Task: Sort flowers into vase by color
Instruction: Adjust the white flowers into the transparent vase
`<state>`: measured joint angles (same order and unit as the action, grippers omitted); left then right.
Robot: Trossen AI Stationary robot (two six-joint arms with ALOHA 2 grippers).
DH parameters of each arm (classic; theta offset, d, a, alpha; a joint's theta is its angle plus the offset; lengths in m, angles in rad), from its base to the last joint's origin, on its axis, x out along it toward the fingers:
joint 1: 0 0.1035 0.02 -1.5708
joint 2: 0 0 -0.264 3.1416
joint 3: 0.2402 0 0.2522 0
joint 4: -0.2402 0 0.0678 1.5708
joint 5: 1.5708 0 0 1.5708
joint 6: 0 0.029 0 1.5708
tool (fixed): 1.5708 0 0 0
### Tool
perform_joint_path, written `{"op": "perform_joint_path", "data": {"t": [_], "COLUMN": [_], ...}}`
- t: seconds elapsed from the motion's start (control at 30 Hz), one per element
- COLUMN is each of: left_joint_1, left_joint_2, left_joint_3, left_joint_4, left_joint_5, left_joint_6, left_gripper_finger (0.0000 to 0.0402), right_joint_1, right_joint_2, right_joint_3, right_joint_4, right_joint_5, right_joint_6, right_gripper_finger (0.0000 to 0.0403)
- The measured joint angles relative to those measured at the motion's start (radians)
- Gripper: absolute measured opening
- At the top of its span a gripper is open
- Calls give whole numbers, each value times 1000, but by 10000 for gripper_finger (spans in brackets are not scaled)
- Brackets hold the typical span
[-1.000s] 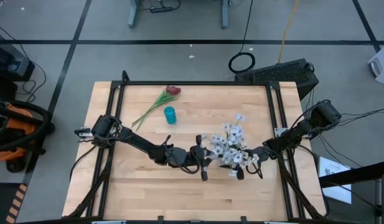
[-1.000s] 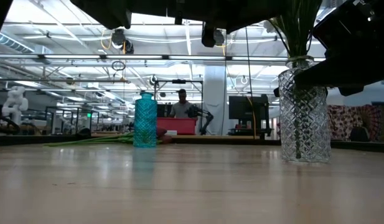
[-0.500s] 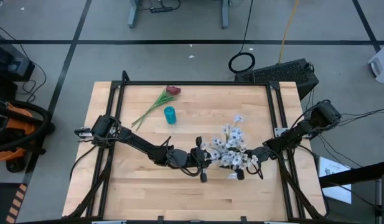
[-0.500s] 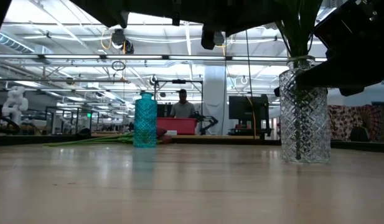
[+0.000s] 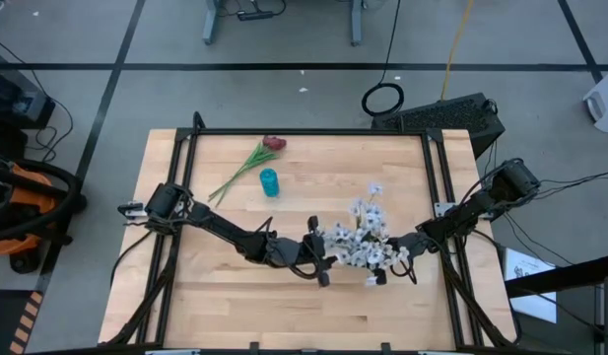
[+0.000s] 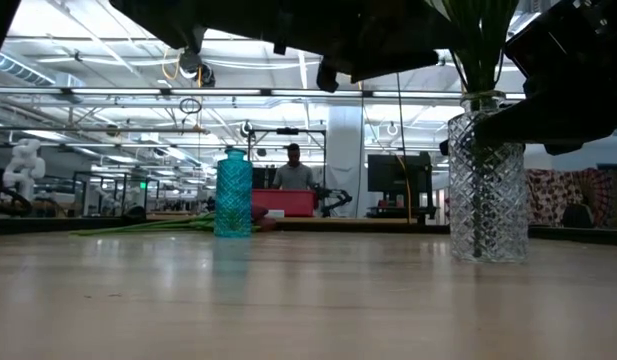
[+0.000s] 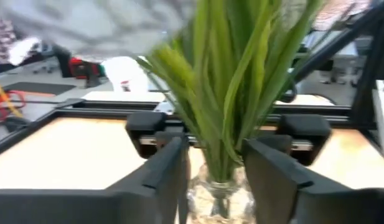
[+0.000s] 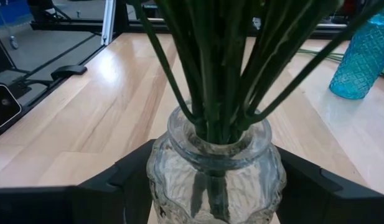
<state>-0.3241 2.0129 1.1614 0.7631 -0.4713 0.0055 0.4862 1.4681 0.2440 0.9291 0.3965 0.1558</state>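
Observation:
A clear cut-glass vase (image 6: 488, 185) stands on its base on the table and holds the white-blossom flowers (image 5: 361, 232). Their green stems (image 7: 232, 99) rise from its neck. My left gripper (image 7: 213, 155) is open at stem height on the vase's left. Its fingers stand on either side of the stems, and I cannot tell whether they touch. From the right, my right gripper (image 5: 387, 254) is shut on the vase. A dark red flower (image 5: 249, 163) lies flat at the far left beside a small blue vase (image 5: 270, 181). My right gripper pinches the clear vase's round body (image 8: 179, 180) between its two fingers, one on each side, below the neck. The fingers come nearly level from the table's right side. The vase stands upright with its base on the table.
The blue vase (image 6: 233, 195) stands upright at the far left of centre, with the red flower's stem (image 6: 148, 226) lying behind it. Black rails (image 5: 180, 168) run along the table's left and right sides. The near half of the table is bare wood.
My left gripper has opened and let go of the white flowers' stems, tipping slightly without shifting place. The spray has settled a little in the clear vase.

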Motion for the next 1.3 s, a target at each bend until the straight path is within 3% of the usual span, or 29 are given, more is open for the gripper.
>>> {"op": "perform_joint_path", "data": {"t": [0.2,0.33,0.67,0.83,1.0,1.1,1.3], "left_joint_1": [-29,-50,-71,-71,-71,-70,-68], "left_joint_2": [-50,-114,-234,-258,-264,-264,-264], "left_joint_3": [0,0,0,0,0,0,0], "left_joint_4": [-58,-233,-642,-761,-780,-780,-777], "left_joint_5": [-75,-136,-231,-245,-245,-245,-245], "left_joint_6": [5,7,-95,-159,-182,-182,-182], "left_gripper_finger": [246,274,283,283,283,283,283], "right_joint_1": [0,0,-3,-7,-43,-68,-150], "right_joint_2": [0,0,-3,-6,-54,-114,-246], "right_joint_3": [0,0,-1,0,3,19,35], "right_joint_4": [0,3,-15,-46,-36,-42,-283], "right_joint_5": [23,44,163,239,224,161,-4], "right_joint_6": [-23,-54,-90,-89,-41,-52,-73], "right_gripper_finger": [245,245,245,245,245,245,245]}}
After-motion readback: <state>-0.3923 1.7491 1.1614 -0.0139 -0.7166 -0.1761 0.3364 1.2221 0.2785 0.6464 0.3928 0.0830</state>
